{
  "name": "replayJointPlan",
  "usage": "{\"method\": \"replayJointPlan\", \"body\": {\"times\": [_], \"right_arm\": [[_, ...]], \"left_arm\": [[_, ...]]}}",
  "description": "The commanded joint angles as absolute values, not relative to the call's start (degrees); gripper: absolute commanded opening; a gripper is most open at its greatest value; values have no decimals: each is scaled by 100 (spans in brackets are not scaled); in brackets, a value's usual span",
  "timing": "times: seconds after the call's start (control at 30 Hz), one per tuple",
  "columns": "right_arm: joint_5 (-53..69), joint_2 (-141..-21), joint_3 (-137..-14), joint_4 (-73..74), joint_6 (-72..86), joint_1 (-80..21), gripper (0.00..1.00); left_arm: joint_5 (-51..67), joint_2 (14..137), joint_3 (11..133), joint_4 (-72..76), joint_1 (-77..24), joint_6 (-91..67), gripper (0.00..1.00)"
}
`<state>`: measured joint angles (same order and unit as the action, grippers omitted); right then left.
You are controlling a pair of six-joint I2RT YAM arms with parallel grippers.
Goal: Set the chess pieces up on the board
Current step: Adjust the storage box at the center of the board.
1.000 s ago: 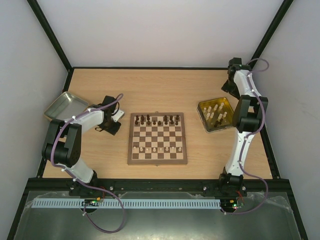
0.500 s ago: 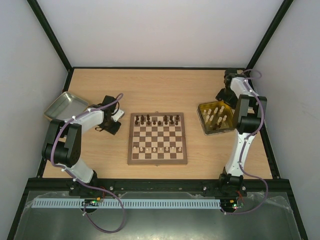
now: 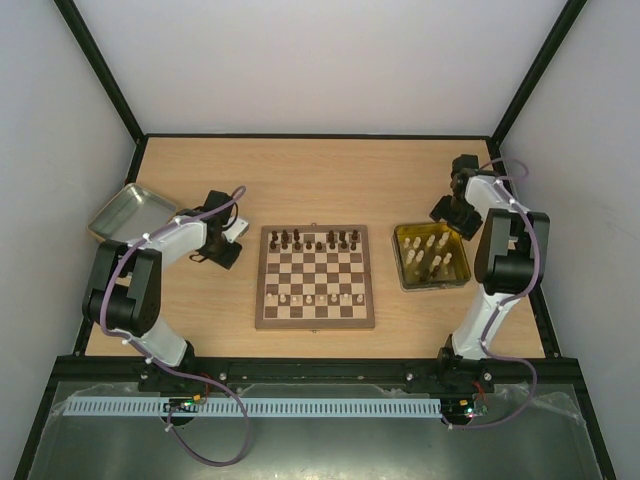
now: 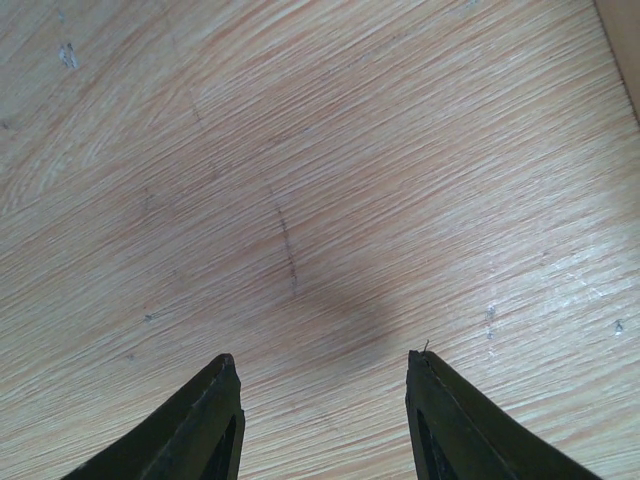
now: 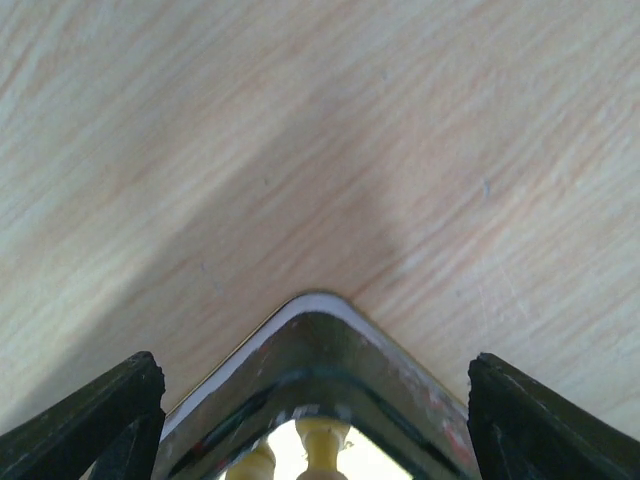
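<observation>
Wood table [image 3: 300,180] seen from above has the board [image 3: 316,322] in the middle, with dark chess pieces [image 3: 316,240] on its far rows and cream ones on a near row. More cream ones sit in a tray [image 3: 402,260] on the right. Only the right wrist view shows the right gripper [image 5: 312,360] spread wide around that tray's corner, not pinching it, while the left gripper [image 4: 322,362] hangs partly spread over bare wood, holding nothing.
</observation>
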<state>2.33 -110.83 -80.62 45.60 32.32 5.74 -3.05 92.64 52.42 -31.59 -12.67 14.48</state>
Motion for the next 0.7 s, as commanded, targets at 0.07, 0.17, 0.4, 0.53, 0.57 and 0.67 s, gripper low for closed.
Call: {"method": "replayJointPlan", "body": {"times": [0.07, 0.17, 0.4, 0.53, 0.57, 0.67], "right_arm": [[563, -10557, -7308, 4431, 3286, 292, 78], [629, -10300, -6992, 4380, 3410, 113, 78], [933, -9693, -6325, 4310, 4007, 24, 78], [1015, -9319, -5996, 4359, 4433, 17, 79], [1027, -9196, -5916, 4360, 4566, 13, 79], [1210, -8879, -5666, 4332, 4909, 17, 81]], "left_arm": [[-230, 9129, 5230, -3261, -1246, 1390, 47], [-220, 9166, 5276, -3277, -1248, 1393, 47], [-202, 9204, 5336, -3298, -1248, 1384, 47], [-198, 9202, 5324, -3287, -1248, 1380, 47], [-195, 9202, 5325, -3287, -1248, 1380, 47], [-193, 9204, 5335, -3287, -1248, 1374, 47]]}}
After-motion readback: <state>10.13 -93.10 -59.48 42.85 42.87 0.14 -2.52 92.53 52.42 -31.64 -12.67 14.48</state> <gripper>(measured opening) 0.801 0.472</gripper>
